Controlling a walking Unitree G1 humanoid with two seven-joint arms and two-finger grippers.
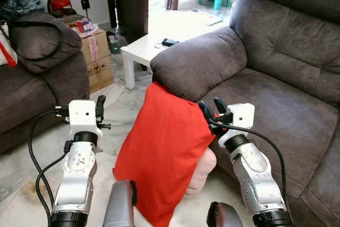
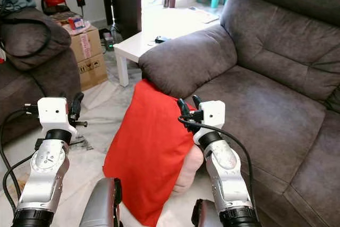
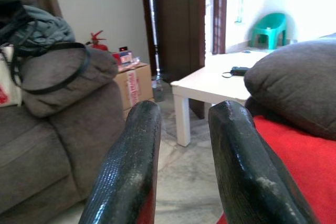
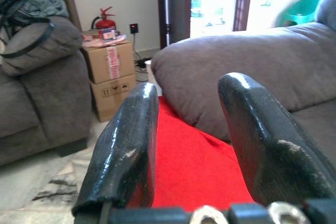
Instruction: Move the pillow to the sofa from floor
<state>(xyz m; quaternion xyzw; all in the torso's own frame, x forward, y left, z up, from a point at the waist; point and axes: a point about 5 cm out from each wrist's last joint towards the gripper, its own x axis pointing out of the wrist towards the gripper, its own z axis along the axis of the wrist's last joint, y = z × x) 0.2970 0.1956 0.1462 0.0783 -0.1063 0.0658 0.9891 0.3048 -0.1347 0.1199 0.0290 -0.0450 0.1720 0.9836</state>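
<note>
A red pillow (image 1: 162, 147) stands on the floor, leaning against the front of the grey sofa (image 1: 276, 110) just below its armrest (image 1: 199, 62). A pale pink cushion (image 1: 204, 171) peeks out from under its lower right side. My right gripper (image 1: 212, 107) is open, fingers forward, at the pillow's upper right edge beside the sofa seat. Red fabric lies just beyond the right fingers (image 4: 126, 145) in the right wrist view. My left gripper (image 1: 100, 106) is open and held off to the pillow's left, apart from it. Its fingers (image 3: 131, 166) show a corner of the red pillow (image 3: 304, 156).
A white low table (image 1: 143, 46) stands behind the armrest. Stacked cardboard boxes (image 1: 98, 51) and a second grey sofa (image 1: 32, 78) with a bag on its arm are at the left. Marble floor (image 1: 114, 104) lies open between the two sofas.
</note>
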